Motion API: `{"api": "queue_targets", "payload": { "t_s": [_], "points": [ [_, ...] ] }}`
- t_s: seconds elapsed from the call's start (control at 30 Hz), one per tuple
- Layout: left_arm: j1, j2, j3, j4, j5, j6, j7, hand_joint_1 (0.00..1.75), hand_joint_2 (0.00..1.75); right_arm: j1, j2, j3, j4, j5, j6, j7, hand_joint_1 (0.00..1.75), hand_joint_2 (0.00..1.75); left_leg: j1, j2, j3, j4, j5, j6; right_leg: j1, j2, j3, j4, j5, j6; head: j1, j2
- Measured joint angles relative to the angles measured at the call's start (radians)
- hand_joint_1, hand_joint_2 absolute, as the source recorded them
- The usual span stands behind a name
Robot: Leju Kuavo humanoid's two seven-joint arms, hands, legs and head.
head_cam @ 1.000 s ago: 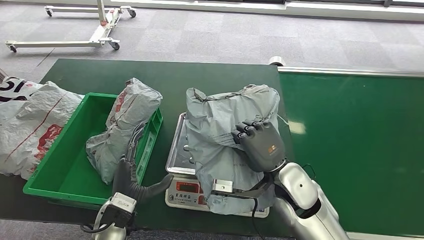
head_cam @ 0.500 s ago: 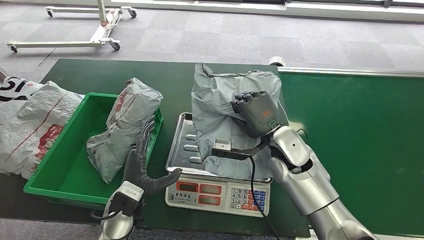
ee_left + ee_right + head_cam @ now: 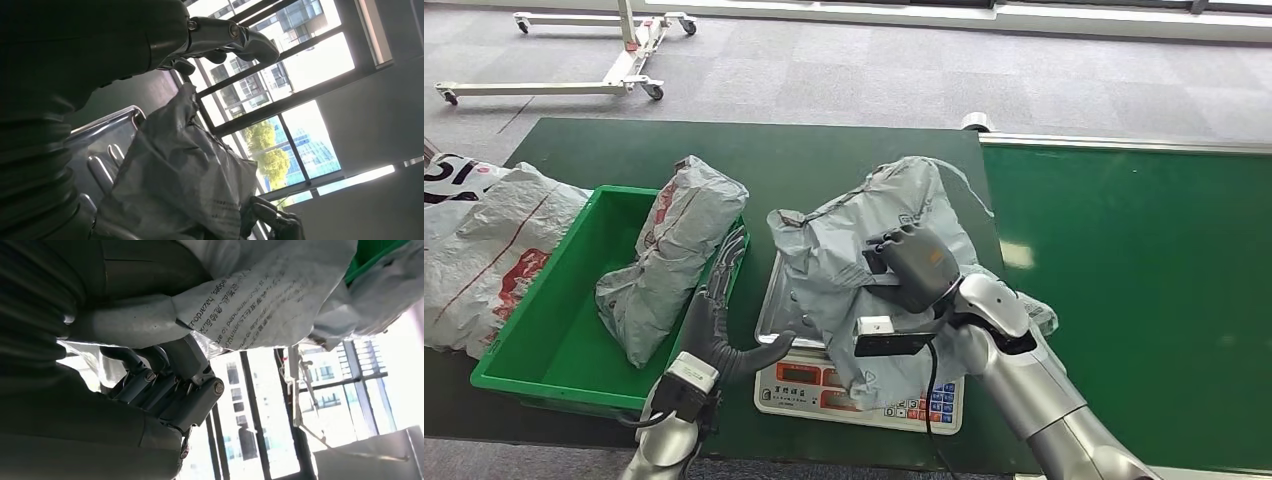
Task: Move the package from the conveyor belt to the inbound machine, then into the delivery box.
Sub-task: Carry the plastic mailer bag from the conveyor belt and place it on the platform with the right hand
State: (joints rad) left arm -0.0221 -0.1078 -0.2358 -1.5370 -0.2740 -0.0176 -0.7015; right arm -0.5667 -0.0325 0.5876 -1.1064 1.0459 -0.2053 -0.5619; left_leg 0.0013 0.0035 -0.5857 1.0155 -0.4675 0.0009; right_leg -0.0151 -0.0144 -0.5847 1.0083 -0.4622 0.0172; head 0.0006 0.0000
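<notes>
Gripping grey package (image 3: 864, 255), right hand (image 3: 911, 262) fingers hidden; left hand (image 3: 724, 320) spread, empty.

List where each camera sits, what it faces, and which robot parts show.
Head view: high on the body, looking down at the grey package on the scale; both arms, left hand, right hand.
Left wrist view: behind the left hand, facing package and windows.
Right wrist view: behind the right hand, gripping the package.
All share the package.

Grey package (image 3: 874, 240), green bin (image 3: 544, 340)
</notes>
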Motion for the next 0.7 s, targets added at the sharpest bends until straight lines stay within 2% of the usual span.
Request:
{"api": "queue_targets", "payload": {
  "t_s": [0.2,0.23,0.33,0.37,0.53,0.7],
  "points": [
    [-0.004,0.012,-0.013,0.012,0.006,0.002,0.0,0.0,1.75,0.028,-0.002,0.017,-0.017,-0.031,0.045,-0.024,1.75,1.75,0.0,0.001,0.0,0.0,0.0,0.0,0.0,0.0,0.0,0.0,0.0,0.0,0.0,0.0],
    [-0.005,0.014,-0.015,0.014,0.009,0.005,0.0,0.0,1.75,0.032,-0.005,0.024,-0.025,-0.038,0.058,-0.031,1.48,1.75,0.0,0.001,0.0,0.0,0.0,0.0,0.0,0.0,0.0,0.0,0.0,0.0,0.0,0.0],
    [-0.012,0.021,-0.021,0.022,0.015,0.017,0.0,0.0,1.75,0.054,-0.016,0.056,-0.058,-0.053,0.083,-0.044,0.17,1.75,0.0,0.001,0.0,0.0,0.0,0.0,0.0,0.0,0.0,0.0,0.0,0.0,0.0,0.0],
    [-0.014,0.024,-0.023,0.024,0.017,0.021,0.0,0.0,1.75,0.063,-0.019,0.067,-0.07,-0.055,0.086,-0.041,0.0,1.75,0.0,0.001,0.0,0.0,0.0,0.0,0.0,0.0,0.0,0.0,0.0,0.0,0.0,0.0],
    [-0.013,0.037,-0.032,0.026,0.02,0.039,0.0,0.0,1.75,0.08,-0.029,0.1,-0.108,-0.05,0.07,0.007,0.0,1.75,0.0,0.001,0.0,0.0,0.0,0.0,0.0,0.001,-0.001,0.0,0.0,0.0,0.0,0.0],
    [-0.012,0.045,-0.034,0.026,0.02,0.04,0.0,0.0,1.75,0.08,-0.035,0.117,-0.124,-0.048,0.068,0.011,0.0,1.75,0.0,0.001,0.0,0.0,0.0,0.0,0.0,0.001,0.0,0.0,0.0,0.0,0.0,0.0]
  ]
}}
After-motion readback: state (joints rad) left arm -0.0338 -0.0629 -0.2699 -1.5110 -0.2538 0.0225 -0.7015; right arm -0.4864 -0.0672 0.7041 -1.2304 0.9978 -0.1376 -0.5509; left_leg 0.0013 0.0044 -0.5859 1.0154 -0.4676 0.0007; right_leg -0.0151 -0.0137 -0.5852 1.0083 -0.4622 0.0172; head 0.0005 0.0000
